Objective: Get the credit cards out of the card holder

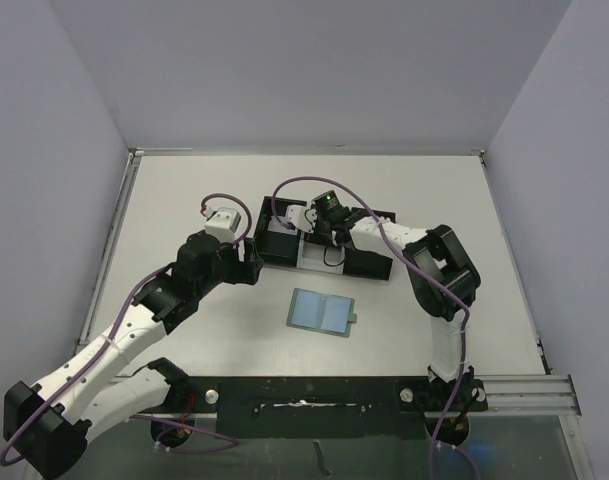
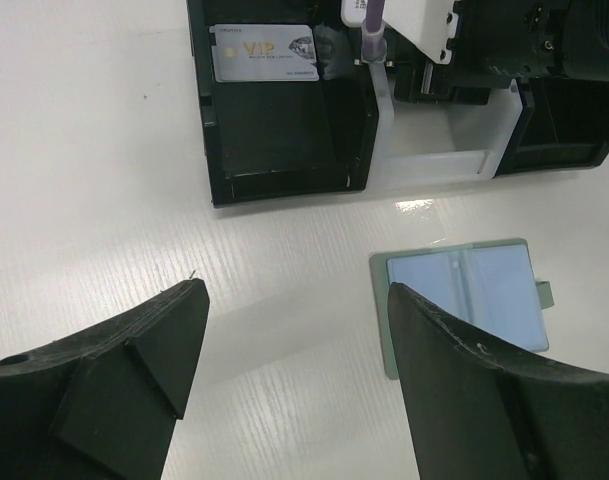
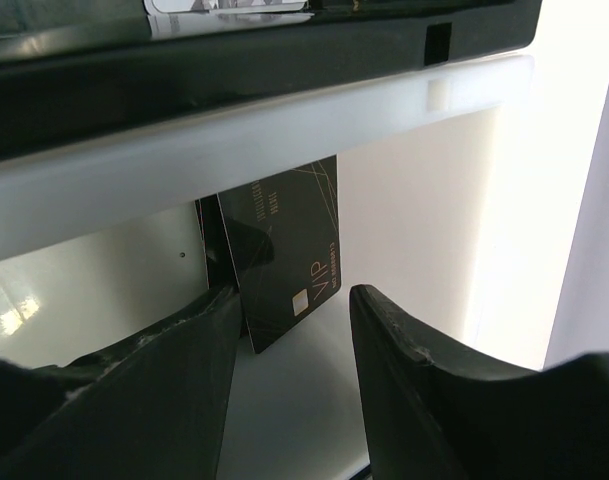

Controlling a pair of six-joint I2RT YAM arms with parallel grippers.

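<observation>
Findings. The card holder (image 2: 464, 297) lies open and flat on the worktop (image 2: 84, 150), just in front of the tray (image 2: 209, 120) and touching neither tool. We see no card in its two pale blue pockets, though we cannot rule out one tucked fully inside.

A silver card (image 2: 264, 53) lies in the tray's black left compartment. A black card (image 3: 294, 265) stands tilted against the wall of the clear middle compartment.

The right tool (image 3: 294, 310) is inside that middle compartment. Its jaws are partly spread and clamp nothing, and the black card sits just beyond its tips. The left tool (image 2: 299, 300) hangs wide and empty over the worktop, near the holder's left edge.

Risks, in our judgement:
- One right finger sits very close to the leaning card. A careless withdrawal could drag the card up or tip it over the wall.
- The fingers have little room inside the compartment, so a sideways exit could catch the wall and shift the tray.
- If the left tool descends, it could push the holder.
</observation>
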